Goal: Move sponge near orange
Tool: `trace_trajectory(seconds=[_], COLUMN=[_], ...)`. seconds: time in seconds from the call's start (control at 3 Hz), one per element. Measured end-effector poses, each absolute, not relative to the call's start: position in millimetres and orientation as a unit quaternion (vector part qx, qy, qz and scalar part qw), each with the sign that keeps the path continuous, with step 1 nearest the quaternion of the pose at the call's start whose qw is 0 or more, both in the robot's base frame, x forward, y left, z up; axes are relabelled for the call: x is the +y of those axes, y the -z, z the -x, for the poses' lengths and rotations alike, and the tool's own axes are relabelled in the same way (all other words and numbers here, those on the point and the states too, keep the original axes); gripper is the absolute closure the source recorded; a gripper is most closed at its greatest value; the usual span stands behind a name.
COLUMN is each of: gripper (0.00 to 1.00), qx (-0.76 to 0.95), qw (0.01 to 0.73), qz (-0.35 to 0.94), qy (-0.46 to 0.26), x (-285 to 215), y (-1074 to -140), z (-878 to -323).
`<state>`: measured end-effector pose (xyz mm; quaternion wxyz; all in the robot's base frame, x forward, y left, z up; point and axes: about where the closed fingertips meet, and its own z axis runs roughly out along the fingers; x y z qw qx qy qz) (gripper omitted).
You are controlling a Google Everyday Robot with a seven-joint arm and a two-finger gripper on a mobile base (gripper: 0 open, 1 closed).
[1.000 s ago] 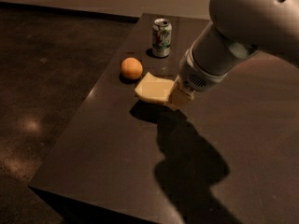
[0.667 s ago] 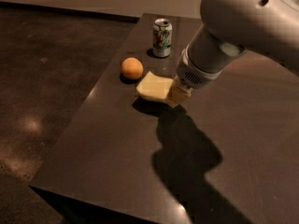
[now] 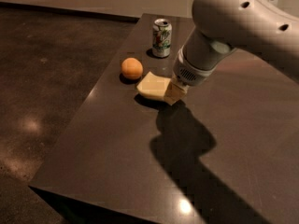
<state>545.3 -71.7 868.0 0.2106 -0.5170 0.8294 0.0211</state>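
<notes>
I have one camera, set high and fairly near, looking down at a slant along the bench (image 3: 117, 162) toward its far end. The claw (image 3: 175, 93) sits just above mid-frame, its arm (image 3: 233, 22) entering from upper right; dark floor (image 3: 42, 78) fills the side left of the claw.

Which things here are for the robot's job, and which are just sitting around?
For the job: flat pale-yellow foam sponge; small round orange fruit beside it; the end effector, at the sponge's right edge.
Just there: green-and-white metal soda can, upright behind them; dark tabletop beneath everything.
</notes>
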Motion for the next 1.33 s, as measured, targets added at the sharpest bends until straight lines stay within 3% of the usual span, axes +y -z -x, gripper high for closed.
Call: trace_trajectory(seconds=[0.67, 1.0, 1.33], gripper=[0.15, 0.00, 0.00], qx=[0.830, 0.830, 0.830], qw=[0.207, 0.207, 0.207], qz=[0.517, 0.517, 0.517], qy=[-0.032, -0.032, -0.032], x=[-64.6, -63.9, -63.8], y=[-865.9, -866.3, -866.4], z=[-558.2, -558.0, -558.0])
